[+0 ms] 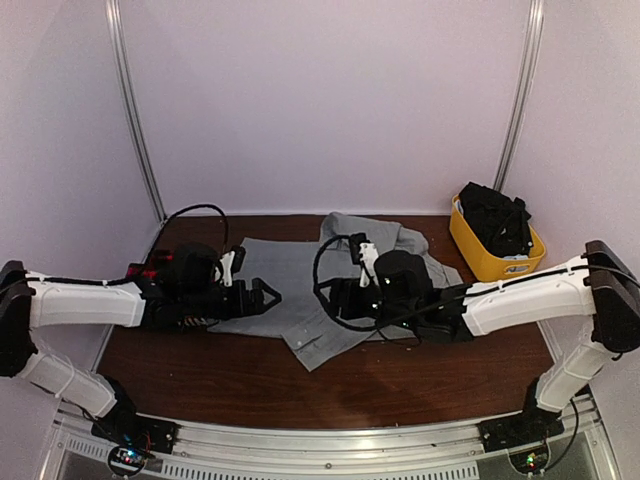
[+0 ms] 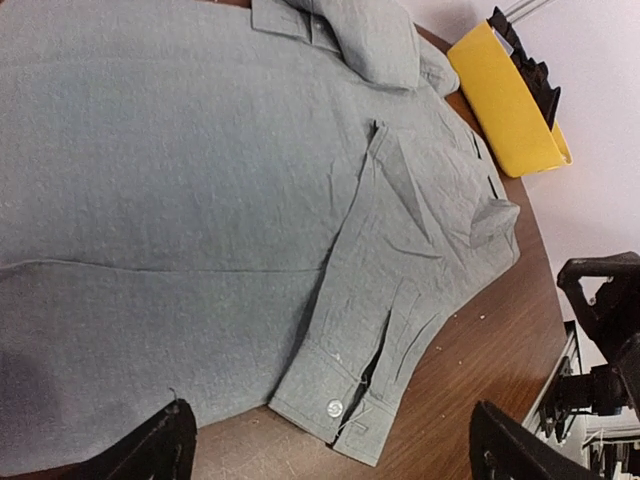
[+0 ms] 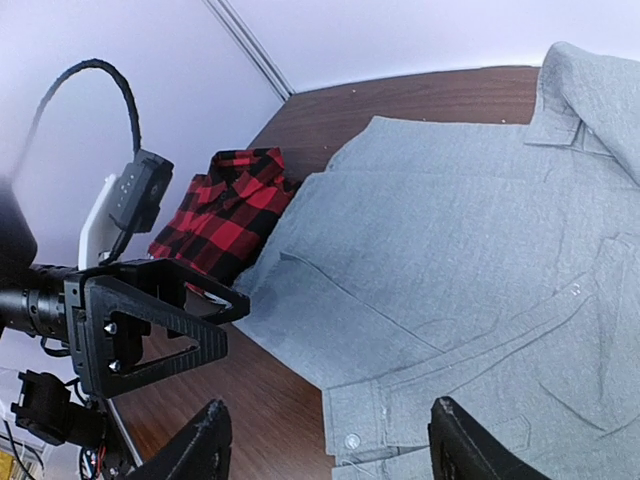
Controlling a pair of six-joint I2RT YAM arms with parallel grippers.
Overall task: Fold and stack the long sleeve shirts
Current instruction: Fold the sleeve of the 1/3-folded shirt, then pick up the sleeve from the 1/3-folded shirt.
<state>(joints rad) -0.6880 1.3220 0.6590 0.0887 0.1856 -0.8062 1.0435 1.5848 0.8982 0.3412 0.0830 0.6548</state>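
Pale walls are closing in the work area on three sides, and a dark wooden table (image 1: 250,385) is carrying everything. On it, the grey shirt (image 1: 300,290) is taking the most room. It is lying spread out from the middle toward the far edge, with its collar (image 2: 290,20) toward the right. One sleeve is lying folded inward across the body, so its buttoned cuff (image 2: 335,405) is ending at the near edge. Part of the cloth is bunching up in a heap at the far edge, so I judge the folding is only partly done.

The yellow bin (image 1: 480,255) is standing at the far right corner, holding dark clothes (image 1: 497,222), well apart from the fold. The red-and-black plaid shirt (image 3: 225,215) is lying crumpled near the far left corner, just beside the left edge of the grey one. Whether they are touching I cannot tell. It is probably waiting for its turn.

Both arms are reaching in low from the two sides and facing each other over the grey shirt. The left gripper (image 1: 268,296) is hovering with its jaws standing wide, and nothing is between them. The right gripper (image 3: 335,445) is also standing apart and holding nothing, above the cuff area. I think this position is making both ready to take the near edge for the next fold.
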